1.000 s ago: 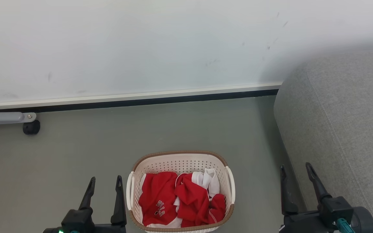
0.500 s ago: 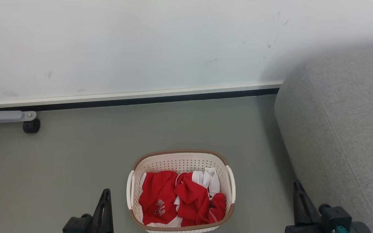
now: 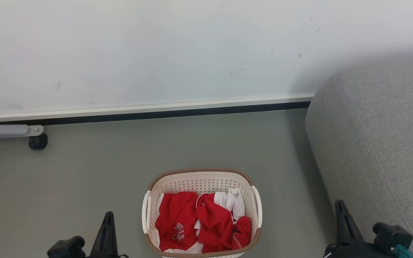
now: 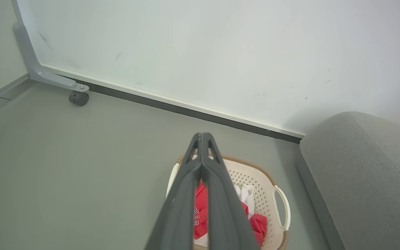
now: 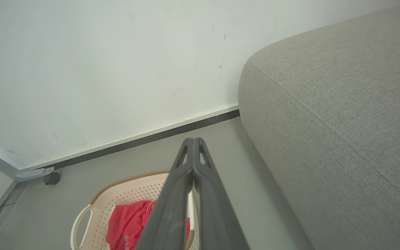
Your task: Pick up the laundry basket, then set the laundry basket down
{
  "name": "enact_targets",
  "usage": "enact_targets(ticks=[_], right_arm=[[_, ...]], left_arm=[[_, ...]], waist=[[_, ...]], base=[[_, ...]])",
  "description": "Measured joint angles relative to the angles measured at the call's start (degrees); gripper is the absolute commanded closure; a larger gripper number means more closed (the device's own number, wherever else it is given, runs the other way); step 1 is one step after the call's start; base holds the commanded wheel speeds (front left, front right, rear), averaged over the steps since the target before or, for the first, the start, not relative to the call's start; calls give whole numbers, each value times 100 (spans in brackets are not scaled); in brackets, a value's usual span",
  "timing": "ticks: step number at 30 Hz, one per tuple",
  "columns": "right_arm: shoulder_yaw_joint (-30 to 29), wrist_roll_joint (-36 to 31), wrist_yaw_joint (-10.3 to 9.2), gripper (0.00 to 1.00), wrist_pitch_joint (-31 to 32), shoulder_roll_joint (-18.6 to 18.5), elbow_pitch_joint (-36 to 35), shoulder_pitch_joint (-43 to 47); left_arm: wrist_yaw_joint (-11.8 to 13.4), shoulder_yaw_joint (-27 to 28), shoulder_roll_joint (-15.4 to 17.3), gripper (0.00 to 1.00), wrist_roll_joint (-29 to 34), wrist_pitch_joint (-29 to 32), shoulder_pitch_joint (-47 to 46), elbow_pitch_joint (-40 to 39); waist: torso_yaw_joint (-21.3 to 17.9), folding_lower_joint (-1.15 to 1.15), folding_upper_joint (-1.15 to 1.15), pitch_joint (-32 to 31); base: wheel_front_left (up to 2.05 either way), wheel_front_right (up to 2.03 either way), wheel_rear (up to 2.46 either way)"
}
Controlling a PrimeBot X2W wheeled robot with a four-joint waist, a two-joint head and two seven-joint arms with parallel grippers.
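Observation:
The laundry basket (image 3: 201,184) stands on the grey floor at the bottom centre of the head view, cream with a brown rim and white side handles, holding red and white clothes (image 3: 206,222). My left gripper (image 3: 108,214) is shut and empty, to the left of the basket and apart from it. My right gripper (image 3: 339,203) is shut too, well to the right, near the sofa. In the left wrist view the shut left gripper (image 4: 202,134) points over the laundry basket (image 4: 259,194). The right wrist view has the shut right gripper (image 5: 193,139) to the right of the laundry basket (image 5: 130,189).
A grey fabric sofa (image 3: 378,143) fills the right side, close to my right gripper. A white wall with a dark baseboard (image 3: 156,114) runs behind the basket. A grey metal leg with a black caster (image 3: 38,142) stands at the far left.
Both grippers went from open to shut and dropped lower in the head view. The left one moved away from the basket's left handle. The basket stayed where it was.

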Motion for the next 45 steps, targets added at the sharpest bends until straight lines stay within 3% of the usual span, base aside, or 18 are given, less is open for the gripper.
enact_targets(ticks=[45], right_arm=[[-937, 3967, 623, 100, 1002, 66, 186, -195]], left_arm=[[-619, 734, -30, 100, -3609, 989, -252, 62]], waist=[[109, 0, 0, -195]], base=[[0, 0, 0]])
